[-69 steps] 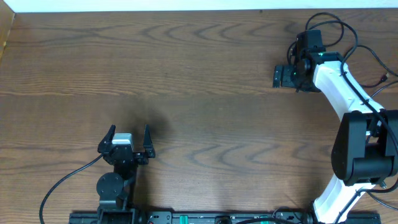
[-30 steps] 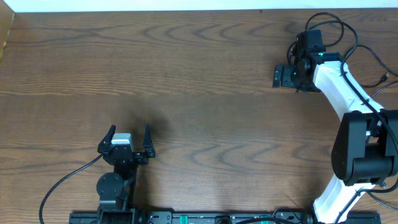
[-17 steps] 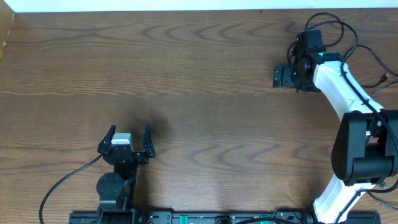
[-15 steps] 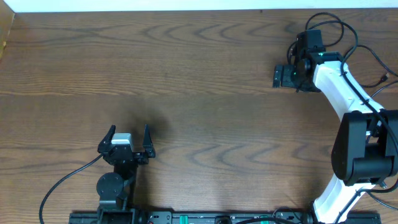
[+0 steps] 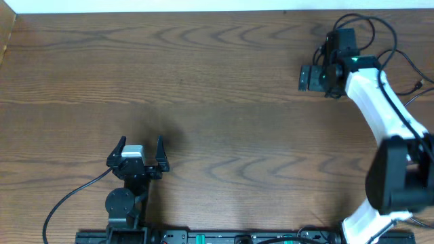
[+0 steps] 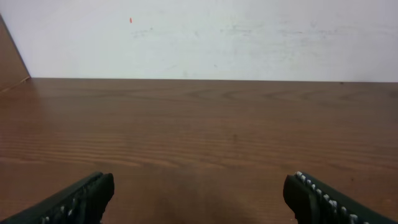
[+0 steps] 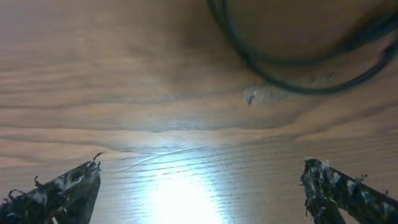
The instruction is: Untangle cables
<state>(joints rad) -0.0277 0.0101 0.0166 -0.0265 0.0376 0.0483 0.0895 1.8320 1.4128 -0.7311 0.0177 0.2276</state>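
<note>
Thin black cords [image 5: 357,15] loop on the table at the far right, around my right arm, and one ends in a small plug [image 5: 416,85]. I cannot tell which of them belong to the arm. In the right wrist view a glossy black cord [image 7: 292,88] curves across the top, beyond the fingers. My right gripper [image 5: 317,76] [image 7: 202,193] is open and empty, pointing down close over bare wood beside the cords. My left gripper [image 5: 140,144] [image 6: 199,199] is open and empty at the near left, far from the cords. No blue tip shows.
The wooden table [image 5: 217,81] ends at a white wall along the far edge [image 6: 199,37]. A wooden side board [image 5: 7,34] stands at the far left corner. The arm bases and a rail [image 5: 203,237] run along the near edge.
My right arm has risen a little, carrying its gripper with it. The left arm has not moved.
</note>
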